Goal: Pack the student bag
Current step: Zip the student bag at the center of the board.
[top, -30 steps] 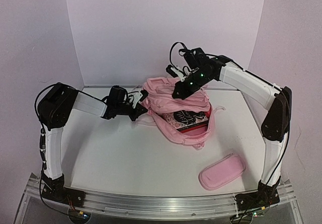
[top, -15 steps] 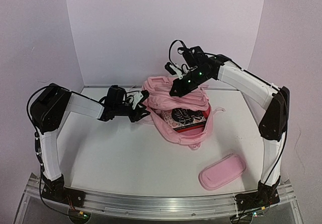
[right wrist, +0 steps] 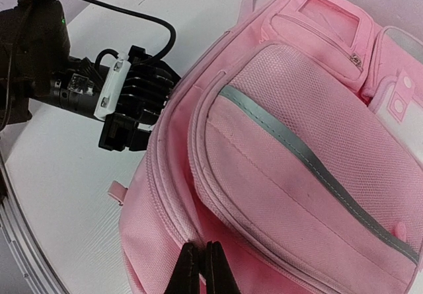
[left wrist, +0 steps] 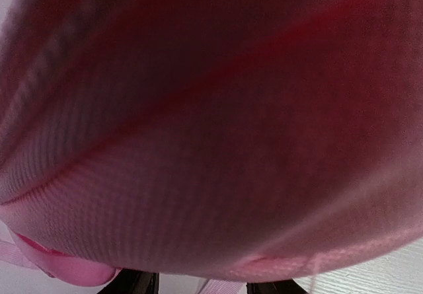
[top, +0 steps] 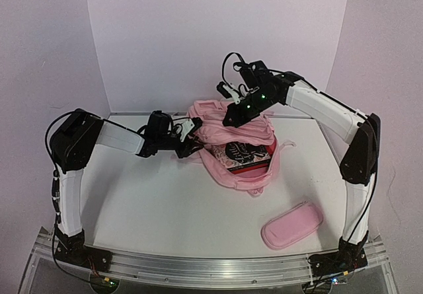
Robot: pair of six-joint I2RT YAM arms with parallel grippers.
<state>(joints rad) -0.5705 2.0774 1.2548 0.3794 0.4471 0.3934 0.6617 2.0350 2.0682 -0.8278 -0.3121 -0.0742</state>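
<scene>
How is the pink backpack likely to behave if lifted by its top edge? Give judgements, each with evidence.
Probably floppy: the student bag is soft mesh fabric, creased and sagging around its open mouth. Likely heavier than it looks, since a book lies inside. Unlikely to roll; it slumps on the table.

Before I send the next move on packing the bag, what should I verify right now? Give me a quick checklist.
1. Student bag mouth open: ok, a book shows inside.
2. Left pincer free of fabric: cannot tell; jaws apart, close against the bag's left side.
3. Right pincer shut at the bag's seam: ok; whether it pinches fabric, cannot tell.
4. Pencil case packed: not ok; it lies on the table, apart from the bag.
5. Pencil case uncovered: ok.
</scene>
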